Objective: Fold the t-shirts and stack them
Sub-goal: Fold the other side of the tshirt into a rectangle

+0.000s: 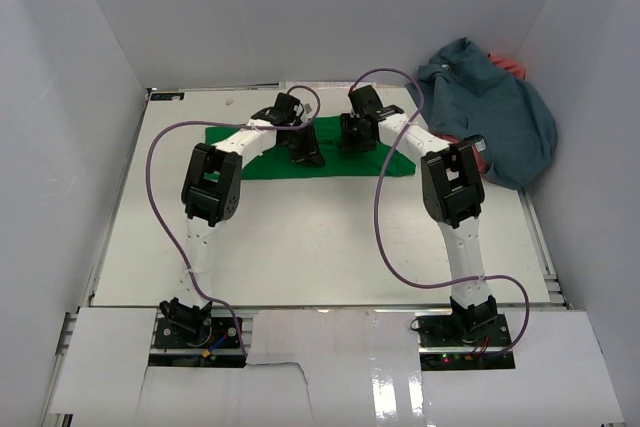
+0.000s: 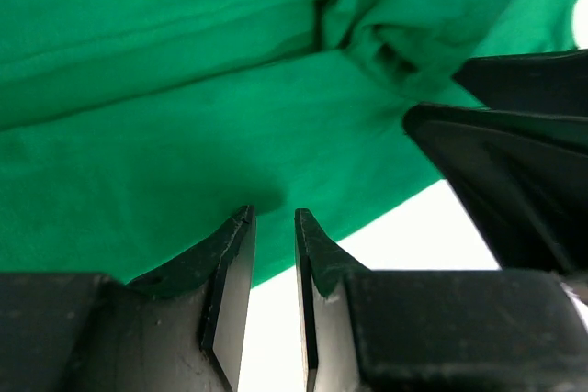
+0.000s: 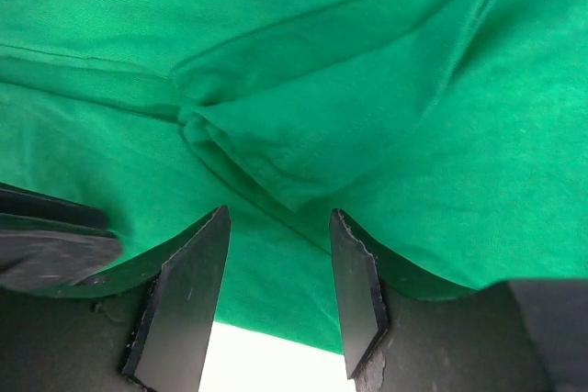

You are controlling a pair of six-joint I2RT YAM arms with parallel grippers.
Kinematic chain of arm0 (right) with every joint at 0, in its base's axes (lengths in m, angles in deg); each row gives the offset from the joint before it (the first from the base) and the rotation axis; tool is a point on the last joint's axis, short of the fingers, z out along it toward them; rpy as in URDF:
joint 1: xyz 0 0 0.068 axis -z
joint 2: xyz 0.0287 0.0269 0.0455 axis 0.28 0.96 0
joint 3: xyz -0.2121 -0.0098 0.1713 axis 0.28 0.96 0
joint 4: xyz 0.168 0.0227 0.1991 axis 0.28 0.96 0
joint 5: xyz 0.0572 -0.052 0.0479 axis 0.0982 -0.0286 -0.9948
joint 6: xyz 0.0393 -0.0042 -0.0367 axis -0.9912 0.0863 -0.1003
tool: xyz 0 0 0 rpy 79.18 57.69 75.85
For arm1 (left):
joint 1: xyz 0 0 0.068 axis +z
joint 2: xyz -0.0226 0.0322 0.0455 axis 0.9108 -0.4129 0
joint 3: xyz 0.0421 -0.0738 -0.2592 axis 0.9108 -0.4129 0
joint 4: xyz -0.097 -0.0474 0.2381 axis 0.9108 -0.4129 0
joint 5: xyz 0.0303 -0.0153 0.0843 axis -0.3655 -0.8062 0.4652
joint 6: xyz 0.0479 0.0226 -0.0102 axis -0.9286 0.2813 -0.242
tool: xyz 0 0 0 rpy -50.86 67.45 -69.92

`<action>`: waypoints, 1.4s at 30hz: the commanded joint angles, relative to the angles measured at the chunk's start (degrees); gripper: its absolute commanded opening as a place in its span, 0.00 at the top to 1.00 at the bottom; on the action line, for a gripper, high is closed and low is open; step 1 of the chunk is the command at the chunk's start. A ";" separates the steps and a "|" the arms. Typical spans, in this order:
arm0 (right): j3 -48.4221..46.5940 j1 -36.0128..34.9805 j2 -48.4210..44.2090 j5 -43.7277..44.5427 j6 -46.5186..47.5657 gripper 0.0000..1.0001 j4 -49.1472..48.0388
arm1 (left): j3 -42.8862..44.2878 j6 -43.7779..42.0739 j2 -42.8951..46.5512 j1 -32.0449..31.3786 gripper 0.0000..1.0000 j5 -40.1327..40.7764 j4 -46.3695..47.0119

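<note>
The bright green t-shirt (image 1: 265, 162) lies spread flat at the far middle of the table. It fills the left wrist view (image 2: 184, 107) and the right wrist view (image 3: 386, 80). My left gripper (image 1: 307, 154) hangs over its near edge (image 2: 274, 215), jaws a narrow gap apart with nothing between them. My right gripper (image 1: 353, 137) is close beside it, open wider over a bunched fold of the green cloth (image 3: 278, 213). The slate blue-grey t-shirt (image 1: 490, 112) lies heaped at the back right, with the coral red t-shirt (image 1: 510, 65) showing under it.
White walls close in the table (image 1: 300, 247) on the left, back and right. Purple cables loop from both arms over the table. The two grippers are nearly touching; the right gripper's black finger (image 2: 514, 153) shows in the left wrist view.
</note>
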 commanded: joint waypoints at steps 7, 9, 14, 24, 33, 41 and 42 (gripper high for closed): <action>-3.10 0.22 1.18 -2.63 -2.41 0.46 -4.08 | -8.16 0.54 0.95 -1.91 0.66 0.85 3.28; -3.27 0.22 1.36 -2.63 -2.67 0.46 -4.52 | -9.66 0.46 1.39 -2.08 0.66 1.02 3.46; -4.77 0.22 2.94 -2.45 -3.20 0.46 -4.78 | -12.65 0.10 3.06 -2.09 0.66 1.46 4.17; -10.65 0.83 6.01 -2.81 -3.46 0.46 -6.45 | -16.78 0.02 5.69 -2.52 0.67 1.81 4.60; -12.68 3.82 9.26 -12.64 -10.31 0.46 -13.38 | -21.26 0.45 7.72 -3.32 0.67 1.81 5.31; -13.03 6.63 11.73 -23.10 -19.72 0.47 -23.23 | -24.60 1.07 9.91 -3.58 0.67 1.64 6.45; -13.47 6.64 11.82 -23.20 -19.63 0.47 -23.76 | -25.21 1.16 10.09 -3.67 0.67 1.55 6.71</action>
